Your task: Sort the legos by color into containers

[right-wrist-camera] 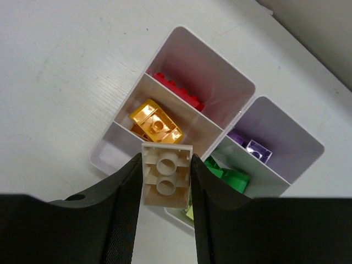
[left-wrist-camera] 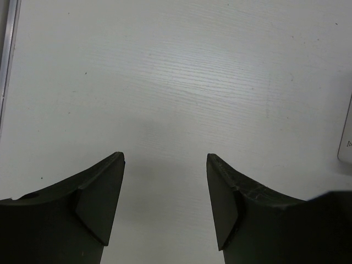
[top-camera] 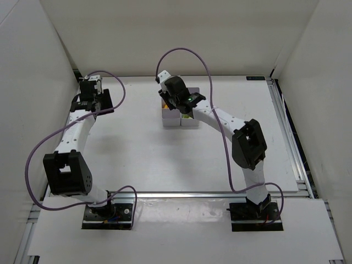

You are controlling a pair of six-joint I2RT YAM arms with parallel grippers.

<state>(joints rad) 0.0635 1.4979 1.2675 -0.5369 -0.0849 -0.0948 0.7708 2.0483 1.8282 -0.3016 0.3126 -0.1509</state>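
Observation:
My right gripper (right-wrist-camera: 165,158) is shut on a cream-white lego (right-wrist-camera: 166,173), held with its hollow underside facing the camera, just above the containers (right-wrist-camera: 231,69). In the bins I see a red lego (right-wrist-camera: 179,91), an orange lego (right-wrist-camera: 157,124), purple legos (right-wrist-camera: 250,147), green legos (right-wrist-camera: 228,177) and a bit of lime (right-wrist-camera: 190,212). The bin at lower left (right-wrist-camera: 110,154) looks empty. In the top view the right gripper (top-camera: 177,102) hangs over the container block (top-camera: 180,120). My left gripper (left-wrist-camera: 165,159) is open and empty over bare table at the far left (top-camera: 92,93).
White walls enclose the table on three sides. A metal rail runs along the right edge (top-camera: 291,137) and the near edge. A white object's edge (left-wrist-camera: 346,137) shows at the right of the left wrist view. Purple cables loop off both arms.

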